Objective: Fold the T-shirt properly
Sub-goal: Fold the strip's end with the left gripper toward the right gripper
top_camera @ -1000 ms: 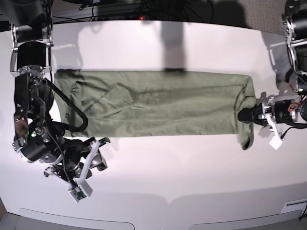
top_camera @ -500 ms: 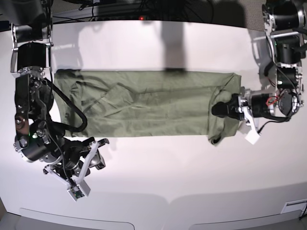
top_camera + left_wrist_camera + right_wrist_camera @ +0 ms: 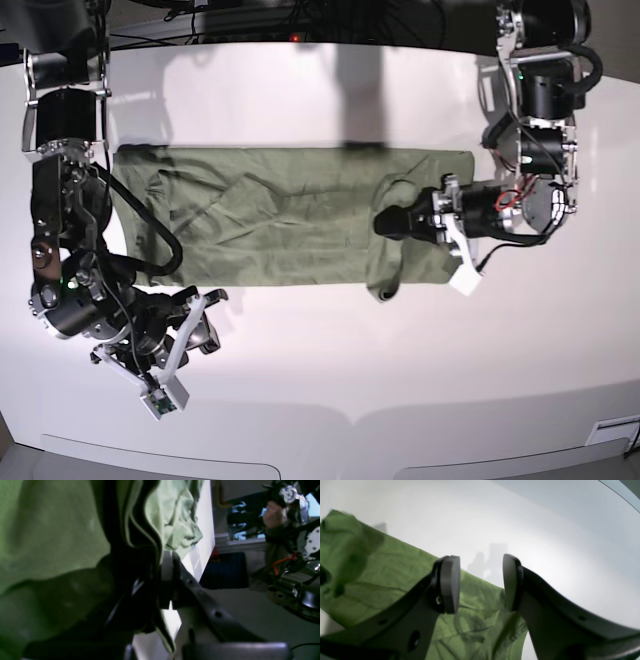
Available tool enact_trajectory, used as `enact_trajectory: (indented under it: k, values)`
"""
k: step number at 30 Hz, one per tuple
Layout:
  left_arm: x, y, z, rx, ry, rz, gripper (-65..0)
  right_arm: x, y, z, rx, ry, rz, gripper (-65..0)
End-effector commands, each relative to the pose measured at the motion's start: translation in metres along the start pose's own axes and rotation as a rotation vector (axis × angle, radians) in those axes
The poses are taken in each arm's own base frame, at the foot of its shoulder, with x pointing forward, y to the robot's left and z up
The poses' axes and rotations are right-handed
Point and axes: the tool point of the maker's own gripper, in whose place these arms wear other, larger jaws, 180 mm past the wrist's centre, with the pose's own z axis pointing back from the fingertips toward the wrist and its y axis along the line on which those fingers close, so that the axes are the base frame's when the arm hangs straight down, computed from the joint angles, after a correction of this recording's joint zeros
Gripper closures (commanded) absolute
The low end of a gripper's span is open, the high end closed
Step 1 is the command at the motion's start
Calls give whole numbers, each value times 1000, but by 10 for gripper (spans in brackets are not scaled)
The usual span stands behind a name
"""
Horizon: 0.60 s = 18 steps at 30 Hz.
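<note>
From straight overhead we take in the whole white table (image 3: 320, 380) and both arms, while our left wrist camera presses close against the T-shirt (image 3: 50, 542) and our right wrist camera looks down from well above that same cloth between its two fingers (image 3: 450, 585).

The surface (image 3: 330, 380) is plain white and matte, with a curved front edge and grey shadows falling across its far half. Along its far rim runs a dark strip of cables and equipment (image 3: 300, 20), with one small red light (image 3: 294, 38) glowing there. At the near right corner sits a small white label or plate (image 3: 612, 428), too small to read. In the left wrist view, beyond the surface's edge, a dark blue block (image 3: 225, 571) stands on a grey floor (image 3: 245, 610), with blurred blue-lit shapes (image 3: 237, 507) behind it.
</note>
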Motion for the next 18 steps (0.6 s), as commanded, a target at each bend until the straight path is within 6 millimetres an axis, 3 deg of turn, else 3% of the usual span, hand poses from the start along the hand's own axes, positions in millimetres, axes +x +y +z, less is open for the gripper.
enact_trajectory:
  k: [1,10,12,14,18]
  values:
    - [20,-12,2,-30,-48,-38,0,18,-9,7,-24,-58,12,-278]
    - [28,-14,0,-43,-112,-46,-8,18,-9,7,-24,-59,12,-278]
    - [35,-17,1,-59,-149,-41,-152,19,-9,7,-24,-59,12,-278]
    - [42,-28,3,-118,-189,-26,-250,19,-9,7,-24,-60,12,-278]
    - [47,-51,8,-254,-217,-1,-277,19,-9,7,-25,-59,12,-278]
